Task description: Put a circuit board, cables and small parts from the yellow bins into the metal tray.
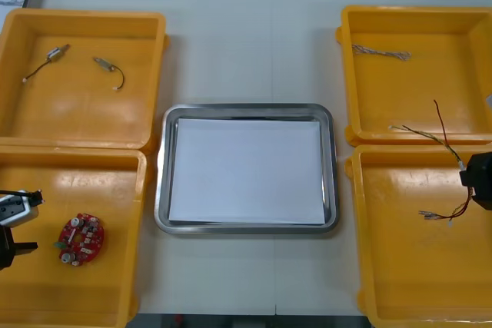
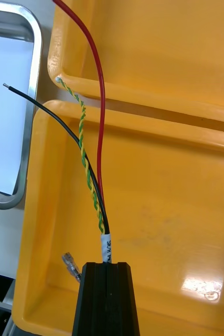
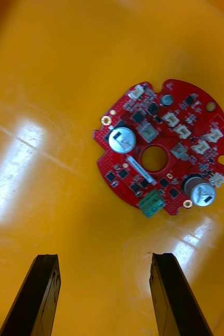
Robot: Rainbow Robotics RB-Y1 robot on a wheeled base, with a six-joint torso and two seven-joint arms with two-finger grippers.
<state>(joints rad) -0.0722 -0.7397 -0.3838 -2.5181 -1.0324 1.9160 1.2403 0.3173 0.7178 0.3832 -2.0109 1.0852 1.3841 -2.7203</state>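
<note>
Cables (image 2: pixel 106 245) clamped in the right pincer (image 2: pixel 107 266), right of the metal tray (image 1: pixel 160 190), are best lifted clear of the yellow bin (image 1: pixel 415 282); the left pincer (image 3: pixel 104 262) is held open above the circuit board (image 3: pixel 161 149).

The only writing I can find is dark print on a white label (image 2: pixel 106 248) wrapped round the cables (image 2: pixel 83 151), just above the right gripper (image 2: pixel 107 265). I can make out only some of its letters. The red circuit board (image 3: pixel 161 149) shows me no legible marking.
</note>
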